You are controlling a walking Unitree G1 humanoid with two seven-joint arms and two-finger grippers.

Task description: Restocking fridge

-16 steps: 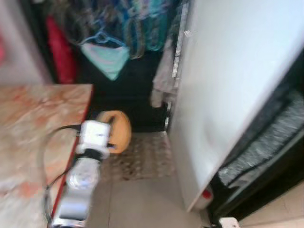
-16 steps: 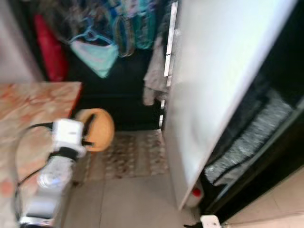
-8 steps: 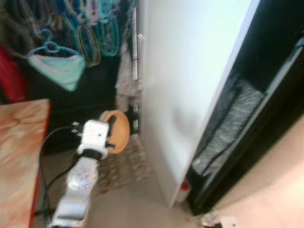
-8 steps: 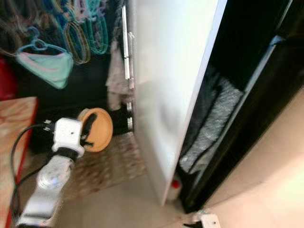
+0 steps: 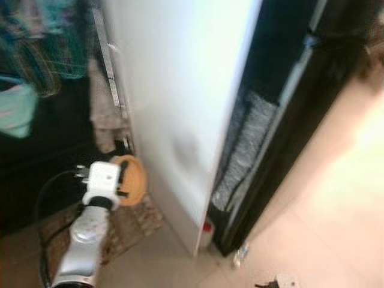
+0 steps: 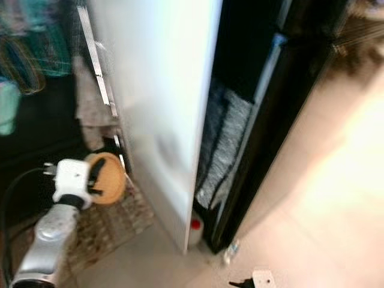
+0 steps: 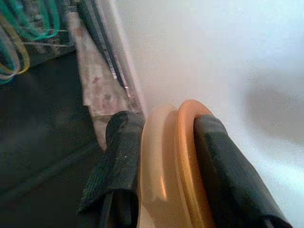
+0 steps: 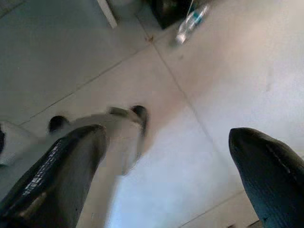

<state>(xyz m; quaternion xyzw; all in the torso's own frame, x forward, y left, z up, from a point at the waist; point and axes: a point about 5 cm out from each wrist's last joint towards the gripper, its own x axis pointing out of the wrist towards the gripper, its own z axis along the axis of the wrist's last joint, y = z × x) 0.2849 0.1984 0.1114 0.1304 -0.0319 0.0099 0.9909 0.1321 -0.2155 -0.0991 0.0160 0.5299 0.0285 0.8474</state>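
We see the left tool (image 7: 164, 166) clamped on an orange plate (image 7: 178, 161), held edge-on just beside the white panel. The right tool (image 8: 171, 166) hangs spread wide, empty, over the tiled floor (image 8: 199, 95).

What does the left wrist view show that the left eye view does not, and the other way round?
Left wrist view: the black fingers pressed on either side of the orange bowl, and a stained cloth beside the white panel.

Left eye view: the left gripper raised at the panel's foot, the dark gap beside the panel, a small bottle on the tiled floor, and a patterned mat.

Both: the bowl, the gripper holding it, and the white panel.
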